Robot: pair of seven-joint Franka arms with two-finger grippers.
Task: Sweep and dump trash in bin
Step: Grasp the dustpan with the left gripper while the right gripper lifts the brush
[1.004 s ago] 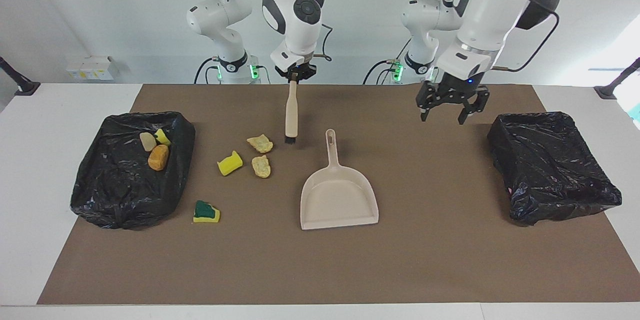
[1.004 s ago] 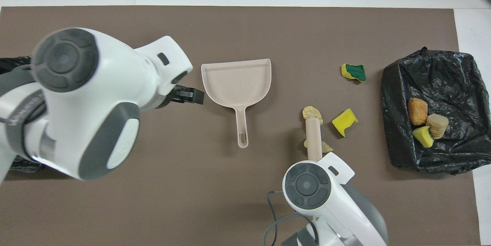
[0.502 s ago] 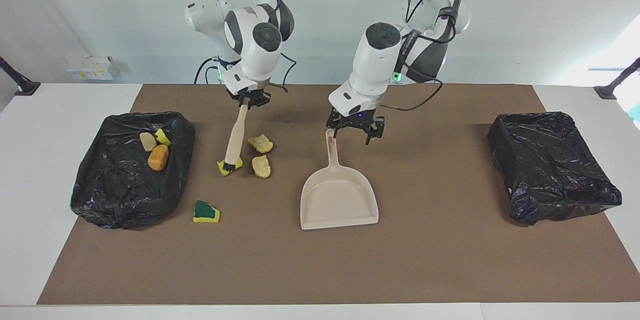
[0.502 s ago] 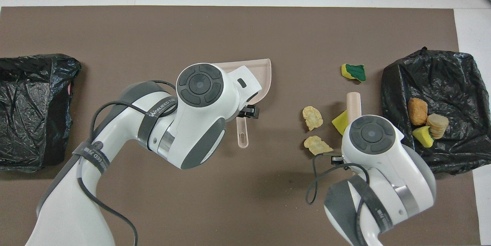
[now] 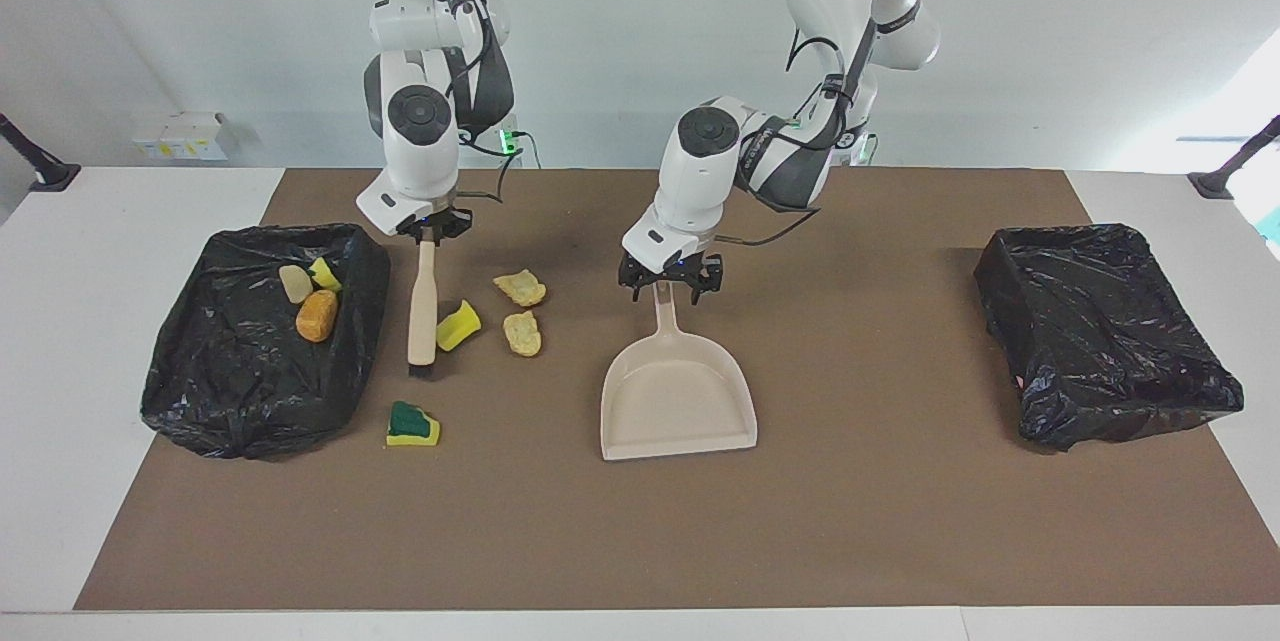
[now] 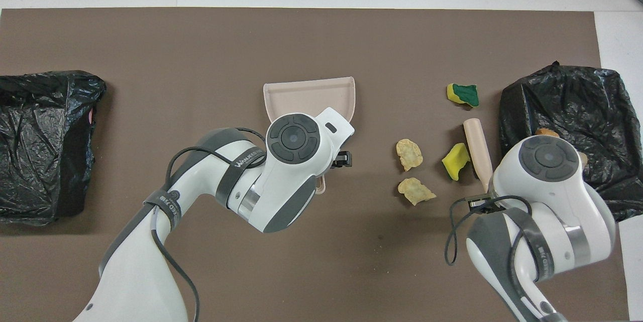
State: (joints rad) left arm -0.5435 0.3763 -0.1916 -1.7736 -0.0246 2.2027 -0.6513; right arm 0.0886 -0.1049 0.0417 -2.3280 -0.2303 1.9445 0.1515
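Gripping brush [image 5: 422, 306], right fingers [image 5: 428, 228] clamped, left fingers [image 5: 668, 283] apart over dustpan [image 5: 676, 399]

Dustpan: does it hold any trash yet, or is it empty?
Empty. The dustpan lies flat with a bare tray; four trash bits sit loose on the mat beside the brush, three more in the bin.

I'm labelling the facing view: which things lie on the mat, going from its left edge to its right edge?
Bin with trash → brush → yellow sponge chunk → two beige lumps → dustpan → second bin.
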